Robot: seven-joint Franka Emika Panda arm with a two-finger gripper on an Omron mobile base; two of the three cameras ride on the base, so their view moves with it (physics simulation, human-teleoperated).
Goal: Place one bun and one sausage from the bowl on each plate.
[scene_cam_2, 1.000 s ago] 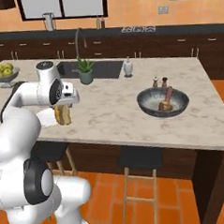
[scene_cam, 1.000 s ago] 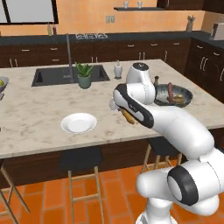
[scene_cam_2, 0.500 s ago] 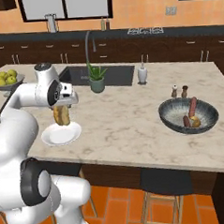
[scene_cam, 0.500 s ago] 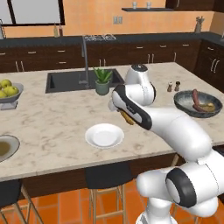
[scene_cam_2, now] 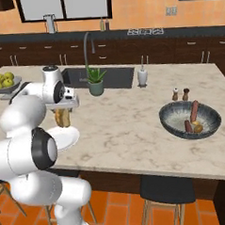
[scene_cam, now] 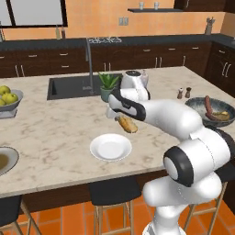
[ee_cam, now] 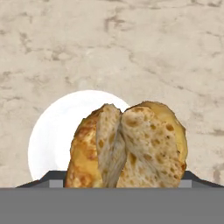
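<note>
Holding a bun (scene_cam: pixel 126 124) in the gripper (scene_cam: pixel 120 120), your arm hangs over the counter (scene_cam: pixel 55 133) w/ the split, toasted roll pinched between the fingers. In the hand view the bun (ee_cam: pixel 129 146) sits dead centre at 6 o'clock, cut faces toward the lens, and the white plate (ee_cam: pixel 57 131) lies under it, showing from about 9 to 12 o'clock around the roll. The bun is up in the air, apart from the plate.

From the left base view the white plate (scene_cam: pixel 110 147) sits near the counter's front edge, at roughly 7 o'clock from the bun. The light grey plate (scene_cam: pixel 5 159) is far off at 9 o'clock, cut by the frame edge. The dark bowl (scene_cam: pixel 212 110) is well apart at 3 o'clock, w/ a sausage (scene_cam: pixel 209 106) lying in it.

From the right base view the bun (scene_cam_2: pixel 63 118) hangs just above the white plate (scene_cam_2: pixel 68 137), and the bowl (scene_cam_2: pixel 190 119) sits at 3 o'clock w/ two sausages (scene_cam_2: pixel 194 110) and another bun (scene_cam_2: pixel 197 127) inside. Salt & pepper shakers (scene_cam_2: pixel 180 94) stand just behind the bowl at 11 o'clock. A potted plant (scene_cam_2: pixel 96 82) stands by the sink (scene_cam_2: pixel 100 77), and a pedestal bowl of yellow fruit (scene_cam_2: pixel 3 83) sits at the counter's far left end.
</note>
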